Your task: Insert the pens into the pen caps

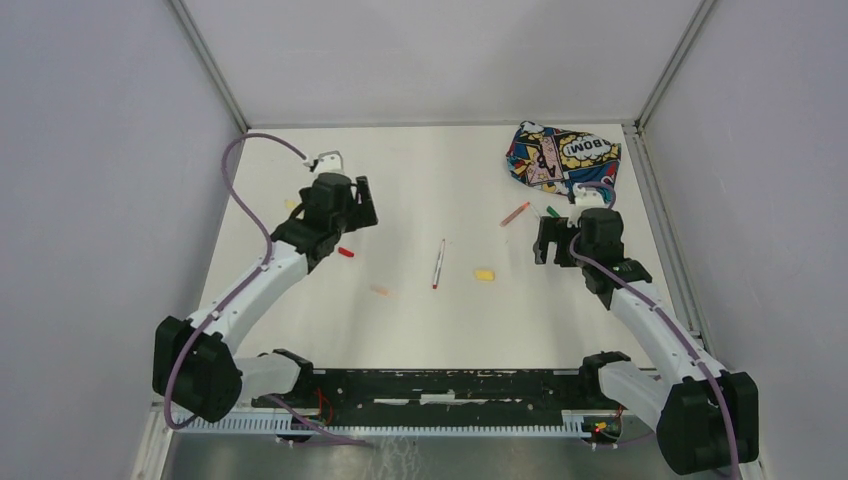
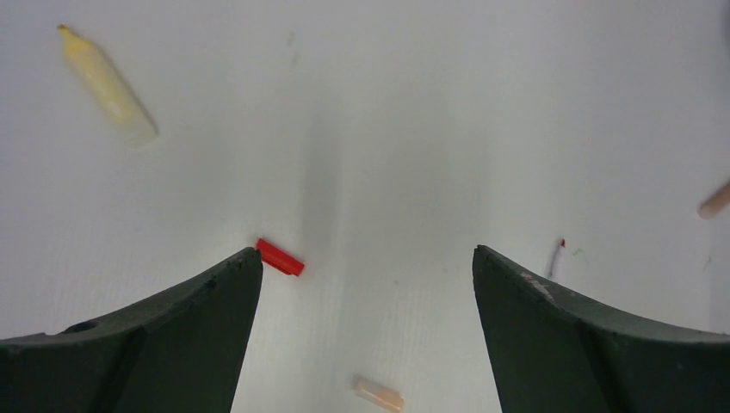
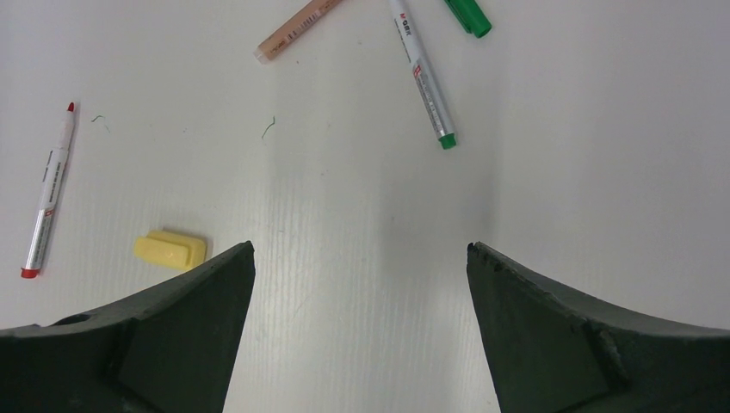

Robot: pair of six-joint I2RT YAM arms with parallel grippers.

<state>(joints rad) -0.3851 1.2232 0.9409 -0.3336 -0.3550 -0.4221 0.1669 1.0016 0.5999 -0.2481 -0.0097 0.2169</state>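
Note:
A red cap [image 2: 280, 257] lies on the white table just off the tip of my left gripper's left finger; my left gripper [image 2: 366, 252] hangs open above bare table. A pale orange cap [image 2: 379, 394] lies nearer, a yellow pen [image 2: 108, 86] far left. From above, my left gripper [image 1: 345, 220] is behind the red cap [image 1: 346, 253]. My right gripper [image 3: 360, 247] is open and empty. Ahead of it lie a yellow cap [image 3: 170, 249], a red-tipped pen [image 3: 47, 202], an orange pen [image 3: 297, 30], a green-ended pen [image 3: 423, 73] and a green cap [image 3: 469, 15].
A comic-print pouch [image 1: 560, 155] sits at the back right, just behind my right gripper [image 1: 552, 243]. The red-tipped pen [image 1: 438, 263] lies mid-table between the arms. Walls with metal rails enclose the table on three sides.

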